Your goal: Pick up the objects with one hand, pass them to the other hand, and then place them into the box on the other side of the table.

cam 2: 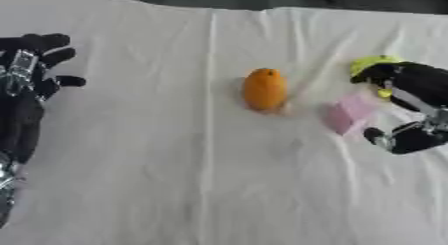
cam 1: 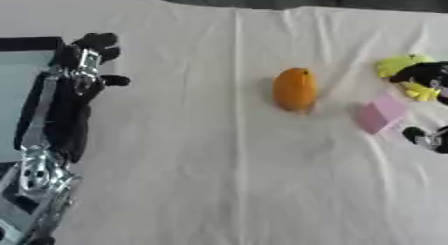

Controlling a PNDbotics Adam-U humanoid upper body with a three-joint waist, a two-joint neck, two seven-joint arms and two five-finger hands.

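Right hand (cam 2: 411,109) at desk's right edge, fingers spread, holding nothing, over pink block (cam 2: 347,114) and yellow thing (cam 2: 369,64); orange fruit (cam 2: 264,89) mid-desk; risk: fingers knock block away; left hand (cam 2: 35,64) idle, open.

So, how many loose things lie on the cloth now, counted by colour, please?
Orange: 1, the orange fruit
Pink: 1, the pink block
Yellow: 1, the yellow thing, partly hidden by the right hand
Total: 3
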